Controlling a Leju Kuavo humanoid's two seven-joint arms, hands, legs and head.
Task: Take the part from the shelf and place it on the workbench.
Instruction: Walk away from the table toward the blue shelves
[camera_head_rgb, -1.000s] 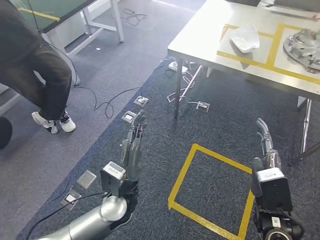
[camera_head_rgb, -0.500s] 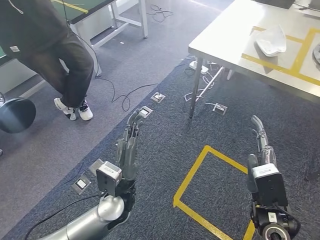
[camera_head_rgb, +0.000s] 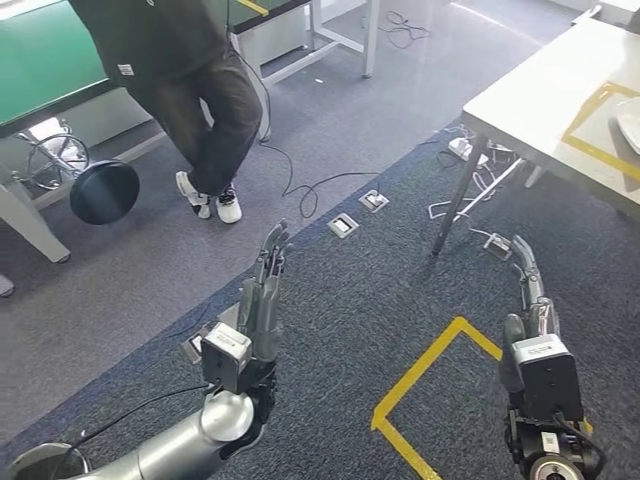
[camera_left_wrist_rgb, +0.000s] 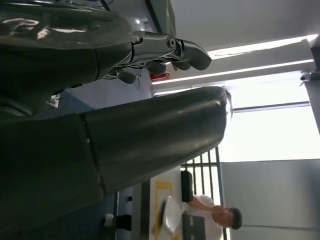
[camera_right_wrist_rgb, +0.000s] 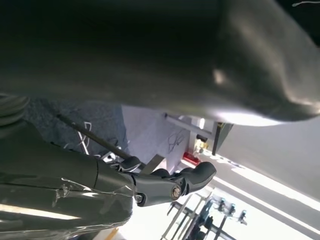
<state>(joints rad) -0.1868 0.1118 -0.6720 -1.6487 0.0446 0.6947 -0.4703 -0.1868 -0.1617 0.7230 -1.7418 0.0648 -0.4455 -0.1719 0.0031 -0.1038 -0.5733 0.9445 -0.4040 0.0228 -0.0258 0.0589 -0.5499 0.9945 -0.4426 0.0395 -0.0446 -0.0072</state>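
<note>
My left hand (camera_head_rgb: 264, 292) is raised over the dark carpet with its fingers stretched out and nothing in it. My right hand (camera_head_rgb: 531, 288) is held the same way at the right, also empty. In the left wrist view the left hand (camera_left_wrist_rgb: 113, 110) shows straight fingers, and in the right wrist view the right hand (camera_right_wrist_rgb: 158, 185) does too. The white workbench (camera_head_rgb: 536, 100) stands at the upper right with a yellow taped outline (camera_head_rgb: 592, 110). A white part (camera_head_rgb: 631, 120) lies on it at the picture's edge.
A person in dark clothes (camera_head_rgb: 207, 100) stands at the top middle beside a black stool (camera_head_rgb: 106, 190) and a green table (camera_head_rgb: 41, 60). Cables (camera_head_rgb: 317, 188) and floor sockets (camera_head_rgb: 343, 225) lie ahead. A yellow taped square (camera_head_rgb: 441, 375) marks the carpet between my hands.
The camera has turned to the left, so the workbench, person and floor marks have slid to the right. Both hands keep the same open pose.
</note>
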